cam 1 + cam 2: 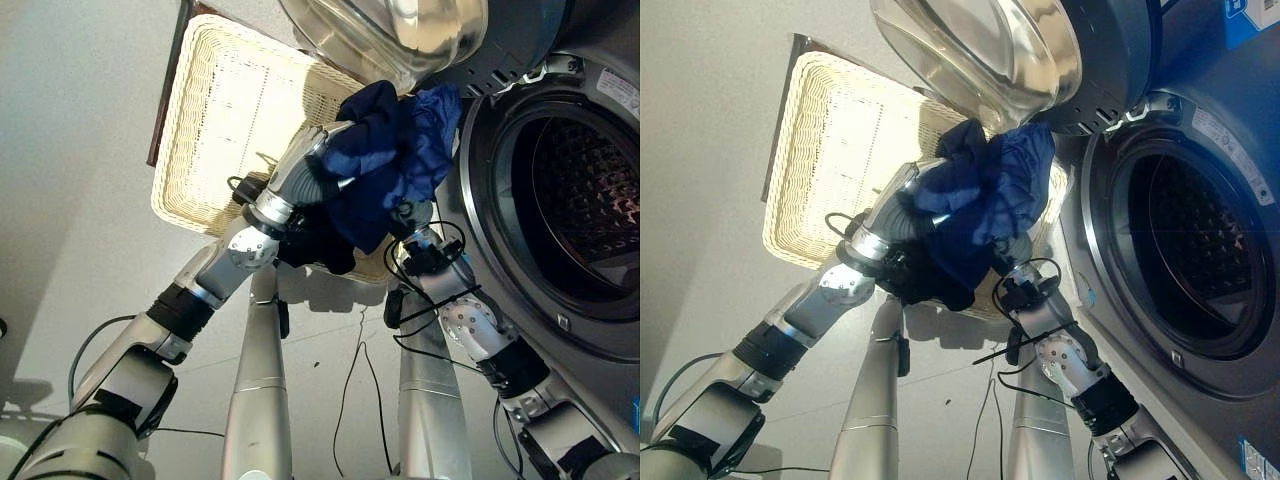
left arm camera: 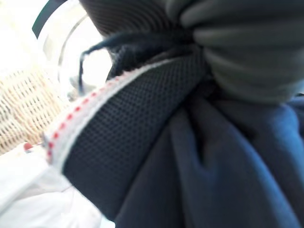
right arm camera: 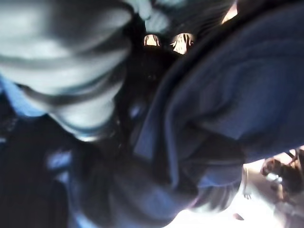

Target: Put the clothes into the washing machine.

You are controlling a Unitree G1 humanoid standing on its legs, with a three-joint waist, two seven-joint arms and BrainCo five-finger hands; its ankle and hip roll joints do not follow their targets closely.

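The washer [image 1: 560, 200] stands at the right, door [image 1: 400, 35] swung open. A wicker basket [image 1: 220, 120] sits on the floor beside it. A bundle of dark blue clothes [image 1: 390, 160] is raised between basket and drum opening, pressed between left hand [image 1: 325, 150] and right hand [image 1: 412, 215]; whether their fingers curl, I cannot tell.

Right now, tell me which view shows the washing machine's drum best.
The right eye view: the drum faces it through the open round door opening. The left eye view cuts part of it off at the frame edge. The wrist views show cloth.

Both head eyes look down on the same washing machine [image 1: 560, 200] and basket [image 1: 830, 160]; wrist cameras sit pressed against clothes [image 2: 199, 156].
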